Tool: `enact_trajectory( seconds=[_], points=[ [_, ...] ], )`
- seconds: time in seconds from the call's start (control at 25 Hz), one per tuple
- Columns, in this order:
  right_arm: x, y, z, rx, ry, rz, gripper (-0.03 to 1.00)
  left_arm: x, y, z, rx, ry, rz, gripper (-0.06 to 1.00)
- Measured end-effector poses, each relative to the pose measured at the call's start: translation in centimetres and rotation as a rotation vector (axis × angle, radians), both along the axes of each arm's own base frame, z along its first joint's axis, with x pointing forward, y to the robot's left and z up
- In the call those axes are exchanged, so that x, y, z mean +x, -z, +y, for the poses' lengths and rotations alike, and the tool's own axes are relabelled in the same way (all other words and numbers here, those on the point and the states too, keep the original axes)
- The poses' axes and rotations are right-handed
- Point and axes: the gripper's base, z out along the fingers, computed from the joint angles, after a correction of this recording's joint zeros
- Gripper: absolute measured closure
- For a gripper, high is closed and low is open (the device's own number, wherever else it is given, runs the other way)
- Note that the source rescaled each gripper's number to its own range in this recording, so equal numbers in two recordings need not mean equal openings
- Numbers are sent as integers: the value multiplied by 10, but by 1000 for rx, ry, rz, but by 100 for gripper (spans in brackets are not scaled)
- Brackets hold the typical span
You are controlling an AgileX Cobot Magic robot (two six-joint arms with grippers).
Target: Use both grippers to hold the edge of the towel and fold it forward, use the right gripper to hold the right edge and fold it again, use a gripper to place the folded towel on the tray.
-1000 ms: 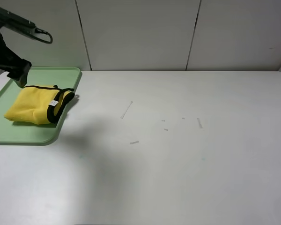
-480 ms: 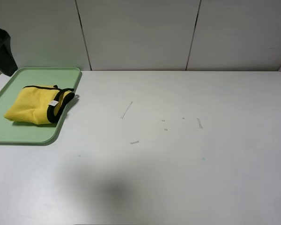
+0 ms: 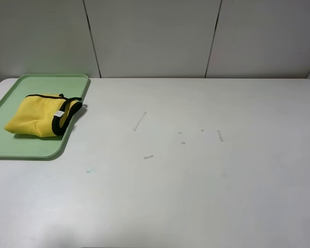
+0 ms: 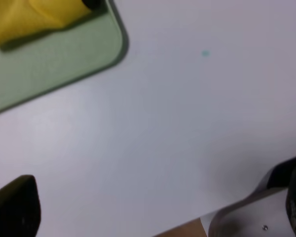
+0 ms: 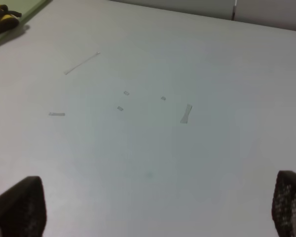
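The folded towel (image 3: 41, 114) lies on the tray (image 3: 26, 147) at the far left of the table (image 3: 196, 181), its black edge (image 3: 59, 123) just over the right rim. Both grippers' jaws stand open and empty. The task looks done.

Folded towel (image 3: 39, 120) on tray (image 3: 20, 147), table's (image 3: 196, 196) far-left corner.

No text, brand, number or sign can be read in any view. The small white tag (image 3: 58, 113) on the towel (image 3: 39, 122) is too tiny to show lettering.
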Motion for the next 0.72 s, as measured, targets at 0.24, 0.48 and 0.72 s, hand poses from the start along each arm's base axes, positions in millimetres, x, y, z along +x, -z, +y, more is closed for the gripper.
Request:
enact_trajectory(
  seconds=[0.24, 0.48, 0.72],
  points=[
    [0, 0, 0, 0, 0, 0, -3, -37, 32, 19, -18, 0, -32, -5],
    [0, 0, 0, 0, 0, 0, -3, -59, 58, 30, -72, 6, -138, -5],
    [0, 0, 0, 0, 0, 0, -3, -77, 58, 37, -159, 34, -286, -6]
  ],
)
